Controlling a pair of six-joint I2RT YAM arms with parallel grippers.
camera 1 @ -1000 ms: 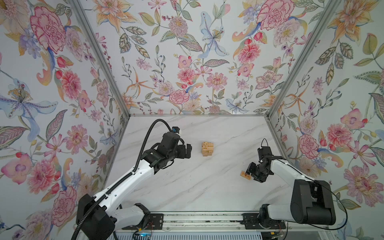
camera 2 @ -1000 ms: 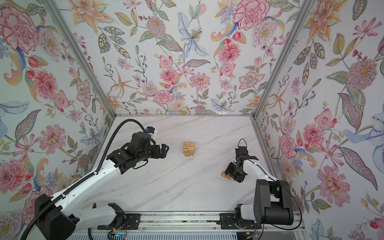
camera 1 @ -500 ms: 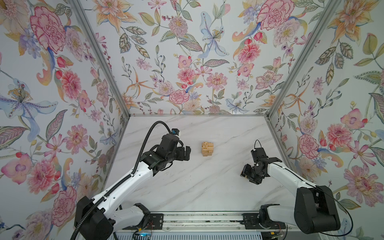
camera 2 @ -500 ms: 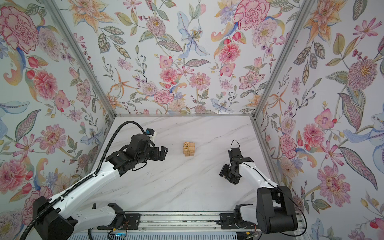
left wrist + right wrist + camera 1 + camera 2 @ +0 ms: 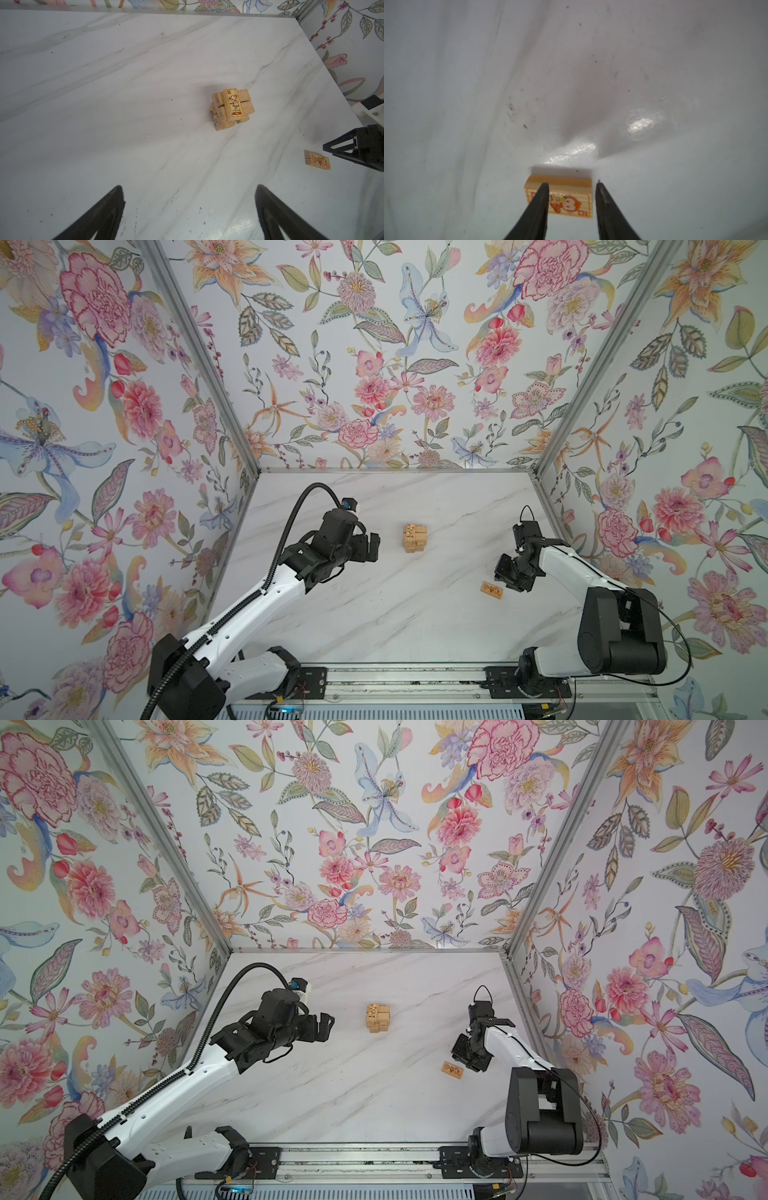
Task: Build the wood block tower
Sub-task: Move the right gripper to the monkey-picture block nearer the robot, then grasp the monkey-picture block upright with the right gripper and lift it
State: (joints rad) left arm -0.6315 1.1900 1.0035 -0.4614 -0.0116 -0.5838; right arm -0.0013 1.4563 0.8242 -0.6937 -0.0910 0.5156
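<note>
The tower [image 5: 414, 537] [image 5: 378, 1017] is a small square stack of light wood blocks at mid-table, topped by a block with a cartoon picture [image 5: 231, 104]. One loose block [image 5: 491, 589] [image 5: 451, 1069] [image 5: 317, 160] lies flat at the right, picture side up. My right gripper [image 5: 509, 572] [image 5: 572, 184] hovers over it with a narrow gap between the jaws. One finger [image 5: 537, 207] crosses the block's [image 5: 566, 199] face and the other stands just past its end. Left of the tower, my left gripper [image 5: 372, 547] [image 5: 189, 190] is wide open and holds nothing.
The white marble table [image 5: 374, 614] is closed in by flowered walls on the left, back and right. The right wall [image 5: 552, 510] runs close behind the right arm. A metal rail [image 5: 415, 680] carrying both arm bases runs along the front edge.
The right gripper has shifted slightly around the loose block and its jaws have narrowed. The block lies where it was. The left arm has barely moved.
</note>
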